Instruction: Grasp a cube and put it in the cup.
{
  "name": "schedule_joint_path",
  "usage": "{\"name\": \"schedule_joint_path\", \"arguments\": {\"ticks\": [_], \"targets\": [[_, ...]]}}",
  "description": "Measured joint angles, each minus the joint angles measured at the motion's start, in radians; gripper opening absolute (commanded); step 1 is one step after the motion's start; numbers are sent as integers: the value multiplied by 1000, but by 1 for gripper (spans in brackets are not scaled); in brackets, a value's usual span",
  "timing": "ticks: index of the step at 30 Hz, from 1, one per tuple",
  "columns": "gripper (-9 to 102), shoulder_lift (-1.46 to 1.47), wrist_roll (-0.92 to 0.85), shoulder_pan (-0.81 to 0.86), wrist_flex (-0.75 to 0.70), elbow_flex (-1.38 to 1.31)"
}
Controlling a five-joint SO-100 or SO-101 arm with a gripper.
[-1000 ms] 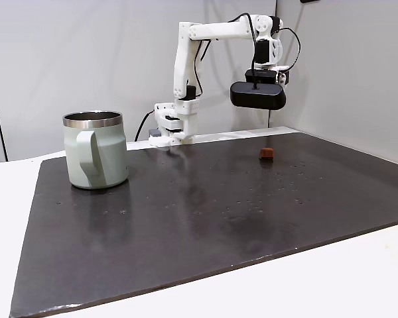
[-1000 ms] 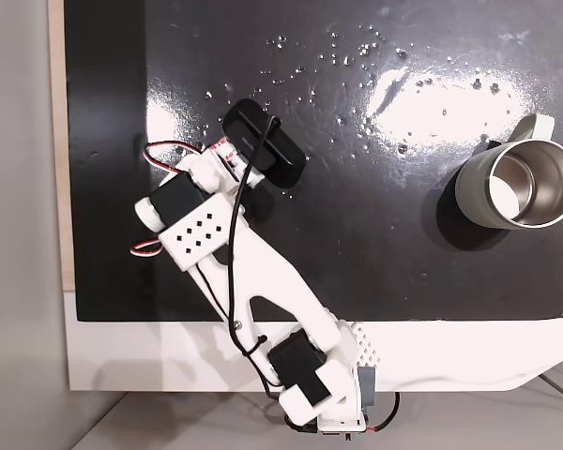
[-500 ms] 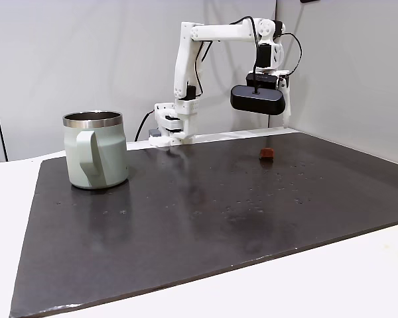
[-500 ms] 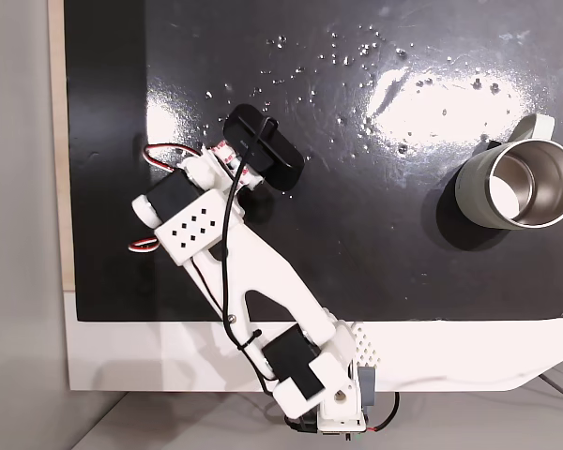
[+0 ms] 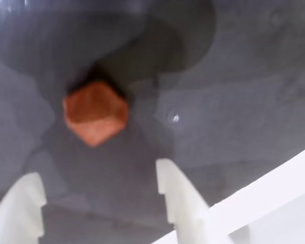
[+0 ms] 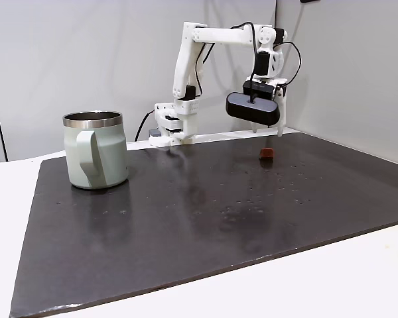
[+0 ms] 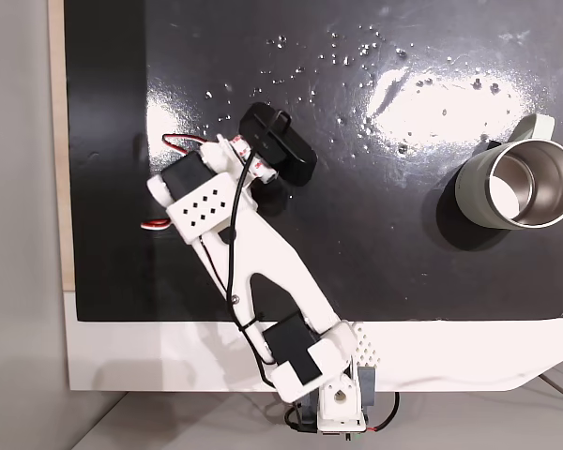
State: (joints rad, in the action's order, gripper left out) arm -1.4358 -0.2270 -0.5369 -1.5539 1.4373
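Observation:
The cube (image 5: 95,113), small and reddish-brown, lies on the dark mat just beyond my fingertips in the wrist view. My gripper (image 5: 97,173) is open, its white fingers (image 5: 175,195) spread apart with nothing between them. From the side, the gripper (image 6: 267,132) hangs a short way above the cube (image 6: 267,154), at the mat's far right. The cup (image 6: 96,151), a sage-green mug with a steel rim, stands upright far off at the left. From above, the cup (image 7: 466,202) sits at the right, and the arm (image 7: 233,217) covers the cube.
A black mat (image 6: 205,218) covers most of the white table (image 6: 318,285). The arm's base (image 6: 169,126) stands at the mat's back edge. A grey wall (image 6: 358,73) rises close behind and to the right of the gripper. Small shiny specks dot the mat.
The arm has swung a little toward the cup's side and the gripper has come down, so it now hangs right over the cube. Cube and cup have not moved.

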Motion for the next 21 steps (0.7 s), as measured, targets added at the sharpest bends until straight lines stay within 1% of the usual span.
{"name": "schedule_joint_path", "arguments": {"ticks": [4, 21], "targets": [[24, 37, 2, 38, 2, 0], [26, 170, -20, 0, 38, -25]]}}
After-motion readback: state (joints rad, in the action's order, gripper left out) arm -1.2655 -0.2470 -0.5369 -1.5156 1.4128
